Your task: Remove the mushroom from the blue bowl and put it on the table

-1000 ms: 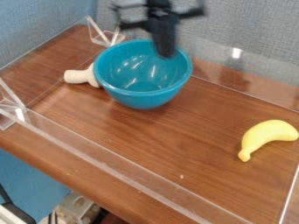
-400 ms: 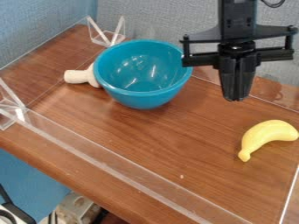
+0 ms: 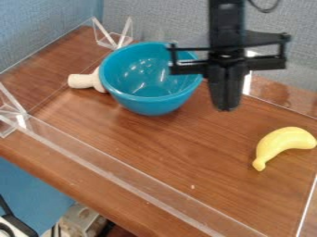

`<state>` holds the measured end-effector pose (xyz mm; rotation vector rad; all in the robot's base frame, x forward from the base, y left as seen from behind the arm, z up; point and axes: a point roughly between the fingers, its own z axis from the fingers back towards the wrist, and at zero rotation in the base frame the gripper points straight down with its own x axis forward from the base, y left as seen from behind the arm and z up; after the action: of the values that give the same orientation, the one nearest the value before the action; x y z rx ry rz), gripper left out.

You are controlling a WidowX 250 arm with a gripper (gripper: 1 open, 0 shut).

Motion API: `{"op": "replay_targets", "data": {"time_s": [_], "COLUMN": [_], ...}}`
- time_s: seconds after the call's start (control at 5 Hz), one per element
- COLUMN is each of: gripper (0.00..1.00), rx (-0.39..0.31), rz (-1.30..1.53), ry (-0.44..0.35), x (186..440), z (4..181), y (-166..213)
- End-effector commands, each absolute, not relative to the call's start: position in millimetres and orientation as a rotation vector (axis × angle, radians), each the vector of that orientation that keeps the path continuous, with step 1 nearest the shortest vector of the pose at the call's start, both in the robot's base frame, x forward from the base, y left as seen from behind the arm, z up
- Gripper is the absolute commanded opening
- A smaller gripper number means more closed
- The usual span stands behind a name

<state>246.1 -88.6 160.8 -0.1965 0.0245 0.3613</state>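
The blue bowl (image 3: 151, 80) stands at the back left of the table (image 3: 161, 162), and its inside shows only glossy blue. The mushroom (image 3: 84, 81), pale tan, lies on the wood just left of the bowl, touching or nearly touching its wall. My gripper (image 3: 225, 104) hangs to the right of the bowl, fingers pointing down and pressed together, shut with nothing visible between them. It is above the tabletop, a short way from the bowl's right rim.
A yellow banana (image 3: 283, 146) lies on the right side of the table. Low clear acrylic walls (image 3: 74, 139) run along the edges, with a clear bracket (image 3: 114, 35) at the back left corner.
The gripper left the spot over the bowl, swung out to the right, and has now come back a little to the left. Bowl, mushroom and banana have not moved.
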Motion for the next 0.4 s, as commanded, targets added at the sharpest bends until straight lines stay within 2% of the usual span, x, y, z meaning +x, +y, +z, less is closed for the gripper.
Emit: {"op": "replay_targets", "data": {"time_s": [0.0,0.2], "gripper": [0.00,0.00], "rx": [-0.200,-0.186], "rz": [0.317,0.259], "ry": [-0.031,-0.032], "x": [237.3,237.4], "z": [163.9,148.9], "y": [-76.1,-82.1]}}
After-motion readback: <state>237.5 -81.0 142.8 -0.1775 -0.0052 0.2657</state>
